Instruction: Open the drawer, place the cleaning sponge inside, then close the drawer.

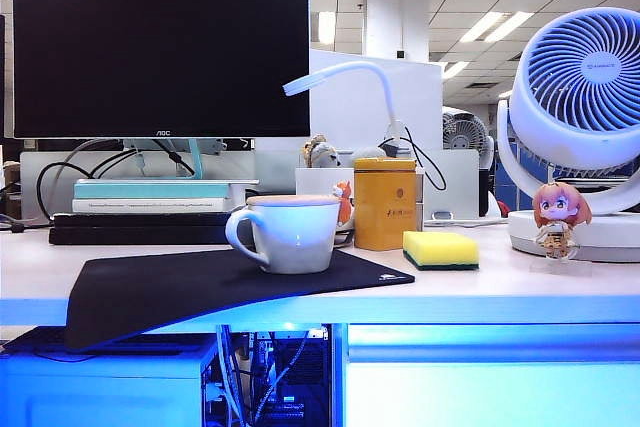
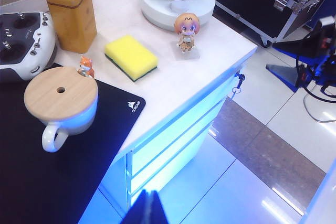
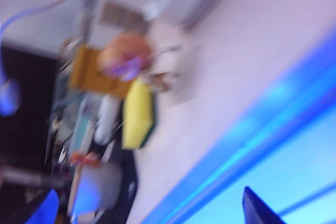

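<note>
Nothing done yet: drawer [image 1: 490, 342] under the desk edge looks shut, cleaning sponge [image 1: 441, 249] untouched on the desk beside the yellow tin [image 1: 385, 203], my right gripper [image 3: 260, 211] blurred near the drawer front, jaws wide, holding nothing, left gripper [image 2: 149, 208] high off the desk, opening unclear.
</note>
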